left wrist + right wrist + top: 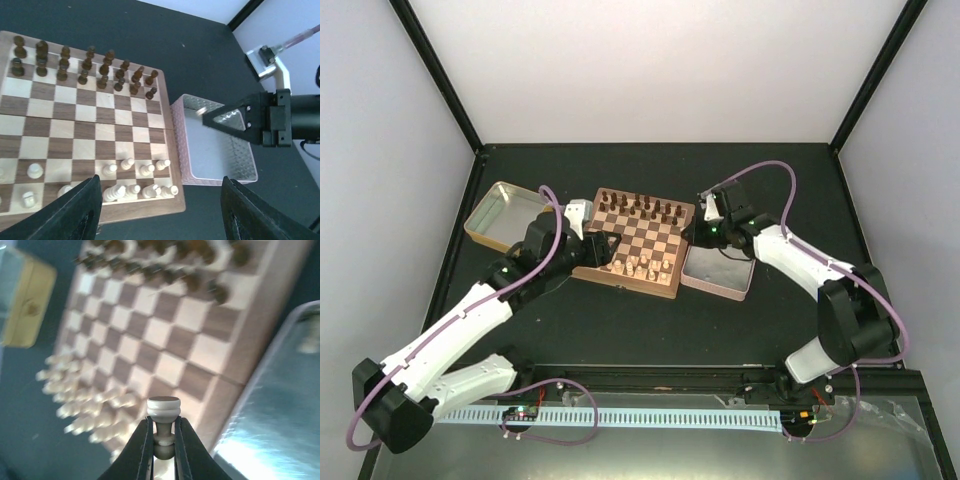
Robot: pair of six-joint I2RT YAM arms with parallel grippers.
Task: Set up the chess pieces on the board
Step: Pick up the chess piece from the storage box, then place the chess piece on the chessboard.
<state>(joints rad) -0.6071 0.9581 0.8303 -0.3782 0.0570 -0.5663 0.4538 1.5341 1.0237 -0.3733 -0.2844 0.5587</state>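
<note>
Tan pieces (135, 180) fill the right end of the board's (640, 240) near two rows; squares toward the left hold some too. Dark men (85, 65) line the far rows. Right jaws clench one tan piece (163, 410) above the board edge beside the tin (177, 130). Left jaws gape, empty, over the near rows. Judged past halfway.

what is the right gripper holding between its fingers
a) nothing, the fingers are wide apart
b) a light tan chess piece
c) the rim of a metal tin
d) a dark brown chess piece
b: in the right wrist view the right gripper has both fingers closed on the neck of a light tan chess piece, whose round head stands just above the fingertips.
</note>
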